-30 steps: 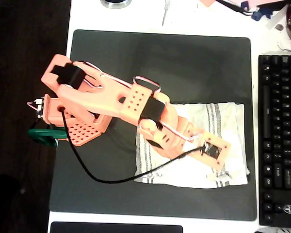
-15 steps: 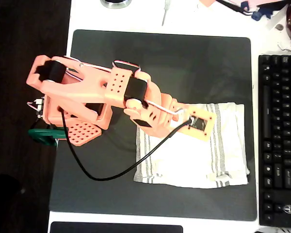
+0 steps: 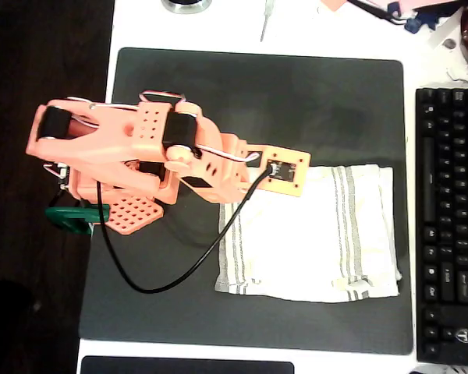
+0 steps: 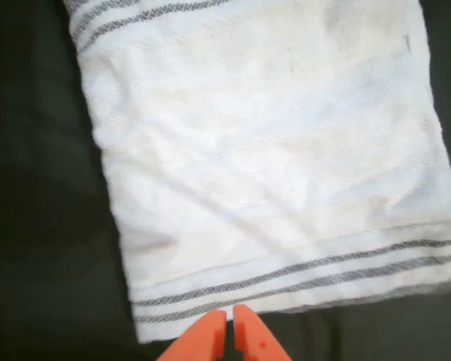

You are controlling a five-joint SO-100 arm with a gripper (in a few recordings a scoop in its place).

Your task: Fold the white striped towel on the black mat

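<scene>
On the black mat (image 3: 257,86), right of centre, the white striped towel (image 3: 308,234) lies flat, apparently already doubled; any further fold remains. Above its striped edge, the jaws (image 4: 229,331) are closed and empty.

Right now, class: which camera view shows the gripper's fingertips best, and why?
The wrist view: the gripper shows two orange tips nearly touching, over the white striped towel. The overhead view shows the arm's wrist above the towel's top edge, fingertips hidden.
</scene>
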